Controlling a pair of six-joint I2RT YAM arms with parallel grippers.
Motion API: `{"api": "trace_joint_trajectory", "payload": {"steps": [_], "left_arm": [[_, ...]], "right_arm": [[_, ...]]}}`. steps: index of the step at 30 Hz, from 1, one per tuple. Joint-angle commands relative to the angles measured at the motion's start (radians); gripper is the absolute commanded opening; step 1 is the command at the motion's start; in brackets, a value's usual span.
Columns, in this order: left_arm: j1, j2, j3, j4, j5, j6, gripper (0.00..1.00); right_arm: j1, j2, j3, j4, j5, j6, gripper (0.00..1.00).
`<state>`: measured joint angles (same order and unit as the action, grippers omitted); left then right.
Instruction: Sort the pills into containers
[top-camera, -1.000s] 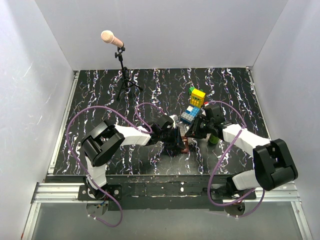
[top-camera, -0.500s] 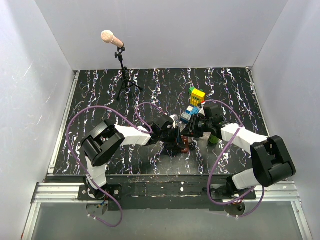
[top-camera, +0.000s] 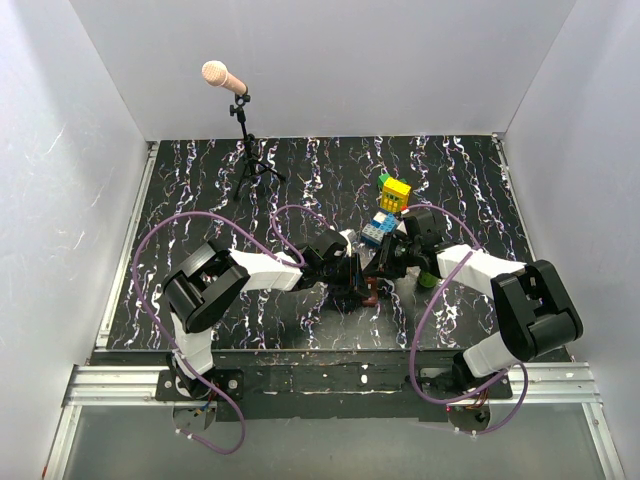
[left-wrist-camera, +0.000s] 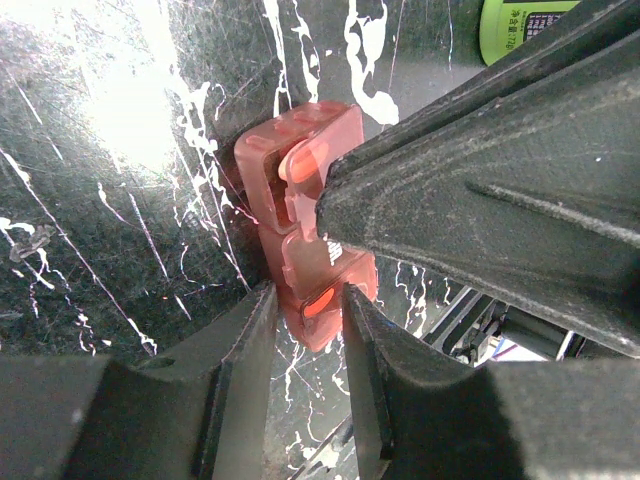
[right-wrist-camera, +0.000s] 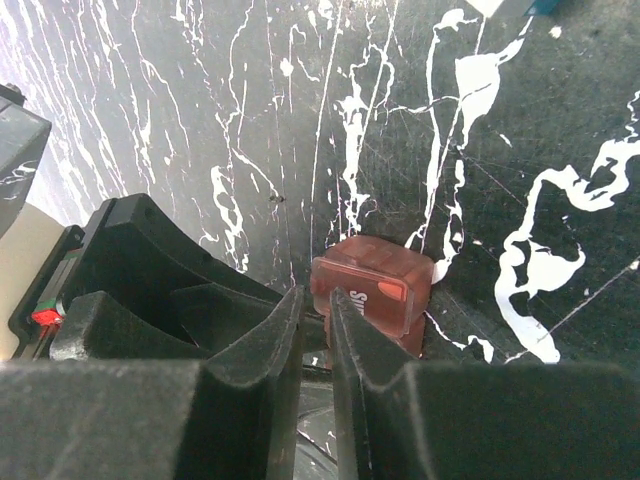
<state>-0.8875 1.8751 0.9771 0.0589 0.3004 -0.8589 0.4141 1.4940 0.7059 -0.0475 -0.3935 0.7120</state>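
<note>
microphone (top-camera: 222, 76) on stand (top-camera: 247, 150): far left, upright | yellow-and-blue brick stack (top-camera: 389, 208): right of centre | black marbled table (top-camera: 190, 200)

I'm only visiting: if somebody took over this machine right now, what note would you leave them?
Left gripper: shut on the box, mid-table.
Right gripper: almost shut at the box's edge; grip on its flap unclear.
Bottle: just right of the box, in neither gripper.
Done: box held.
Left: no loose pills in view; sorting not visibly finished.
</note>
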Motion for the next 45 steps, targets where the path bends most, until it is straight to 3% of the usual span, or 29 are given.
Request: {"api": "trace_joint_trajectory", "payload": {"steps": [1, 19, 37, 45], "left_arm": [[-0.005, 0.056, -0.021, -0.128, -0.093, 0.052, 0.29], [-0.007, 0.062, -0.015, -0.134, -0.095, 0.054, 0.29], [-0.005, 0.058, -0.008, -0.146, -0.103, 0.055, 0.29], [-0.007, 0.050, -0.009, -0.142, -0.106, 0.057, 0.30]], "right_arm": [[-0.006, 0.015, -0.003, 0.038, 0.018, 0.007, 0.21], [-0.008, 0.080, 0.010, -0.011, 0.079, -0.029, 0.01], [-0.008, 0.098, -0.008, -0.058, 0.150, -0.060, 0.01], [-0.006, -0.012, 0.085, -0.139, 0.119, -0.065, 0.01]]}}
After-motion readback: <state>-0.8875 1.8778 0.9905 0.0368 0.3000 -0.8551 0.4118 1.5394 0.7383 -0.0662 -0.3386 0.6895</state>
